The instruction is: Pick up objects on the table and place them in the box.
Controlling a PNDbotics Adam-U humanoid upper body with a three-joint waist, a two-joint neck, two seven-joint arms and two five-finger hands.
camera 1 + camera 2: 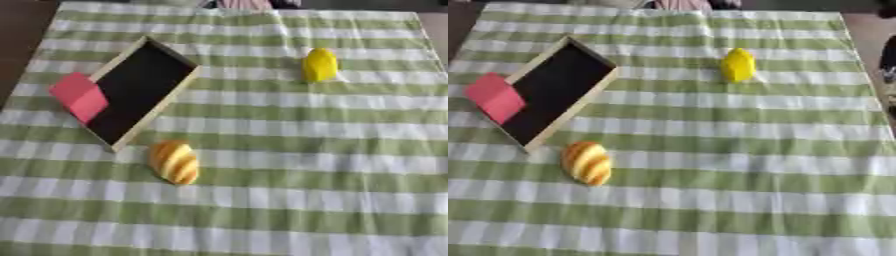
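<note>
**Still laid out: objects beside the box**

Here, a shallow wooden-rimmed box with a black floor (140, 90) is seen at upper left, a red block (79, 96) leaning on its left rim. A striped orange-yellow bread-like piece (174, 162) is found just below it, a yellow rounded object (320, 64) at upper right, on green-and-white checked cloth (306, 175). Neither robot hand is shown, so their state cannot be told.

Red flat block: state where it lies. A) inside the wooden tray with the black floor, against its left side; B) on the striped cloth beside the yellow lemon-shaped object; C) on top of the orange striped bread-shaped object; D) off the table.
A: the red flat block lies partly over the left rim and dark floor of the shallow wooden tray, far from the yellow lemon-shaped object and the orange striped bread-shaped object.
</note>
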